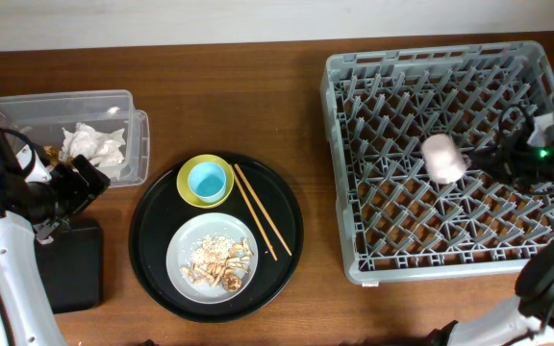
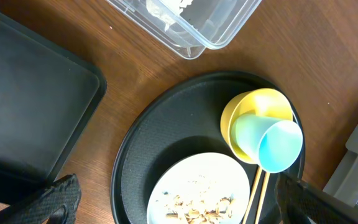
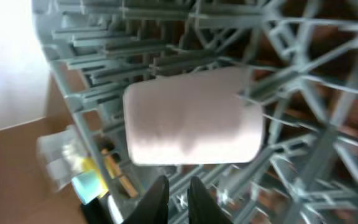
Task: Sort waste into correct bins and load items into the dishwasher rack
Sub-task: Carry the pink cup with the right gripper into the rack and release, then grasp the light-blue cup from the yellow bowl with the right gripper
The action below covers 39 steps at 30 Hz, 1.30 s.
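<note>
The pink cup (image 1: 443,158) lies on its side on the pegs of the grey dishwasher rack (image 1: 537,58). My right gripper (image 1: 480,160) is just right of the cup, shut and empty. In the right wrist view its fingers (image 3: 183,188) sit together just short of the cup (image 3: 191,118). My left gripper (image 1: 83,183) is open and empty beside the clear box (image 1: 113,96), which holds white tissues (image 1: 92,144). Its fingers (image 2: 176,194) are spread wide to the left of the plate (image 2: 185,180) of crumbs (image 2: 197,204). The light-blue cup (image 2: 279,143) sits in the yellow bowl (image 2: 253,102), with the chopsticks (image 2: 257,193) beside them.
The bowl (image 1: 186,188), plate (image 1: 186,252) and chopsticks (image 1: 261,223) rest on a large round black tray (image 1: 152,240). A shallow black rectangular tray (image 1: 70,269) lies at the front left, under my left arm. The clear box (image 2: 216,31) is at the back left.
</note>
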Each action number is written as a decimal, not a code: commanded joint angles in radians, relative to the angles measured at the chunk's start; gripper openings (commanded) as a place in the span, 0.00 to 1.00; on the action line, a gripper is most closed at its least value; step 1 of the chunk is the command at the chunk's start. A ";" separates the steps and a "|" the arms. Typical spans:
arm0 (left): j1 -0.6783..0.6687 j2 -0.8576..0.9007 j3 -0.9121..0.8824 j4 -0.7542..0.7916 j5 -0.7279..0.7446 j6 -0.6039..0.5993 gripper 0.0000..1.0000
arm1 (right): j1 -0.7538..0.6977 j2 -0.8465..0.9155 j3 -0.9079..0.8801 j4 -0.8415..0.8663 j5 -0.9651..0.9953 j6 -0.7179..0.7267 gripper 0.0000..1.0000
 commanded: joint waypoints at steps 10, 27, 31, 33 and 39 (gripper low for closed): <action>0.005 -0.010 0.003 -0.001 -0.007 -0.010 1.00 | 0.196 -0.436 0.075 -0.053 0.243 0.068 0.21; 0.005 -0.010 0.003 0.000 -0.007 -0.010 1.00 | 1.290 -0.128 0.075 0.325 0.611 0.221 0.67; 0.005 -0.010 0.003 0.000 -0.007 -0.010 1.00 | 1.424 -0.026 0.085 0.505 0.695 0.285 0.68; 0.005 -0.010 0.003 -0.001 -0.007 -0.010 0.99 | 1.465 0.020 0.109 0.531 0.750 0.279 0.70; 0.005 -0.010 0.003 -0.001 -0.007 -0.010 1.00 | 1.512 0.188 0.343 0.383 0.759 0.177 0.69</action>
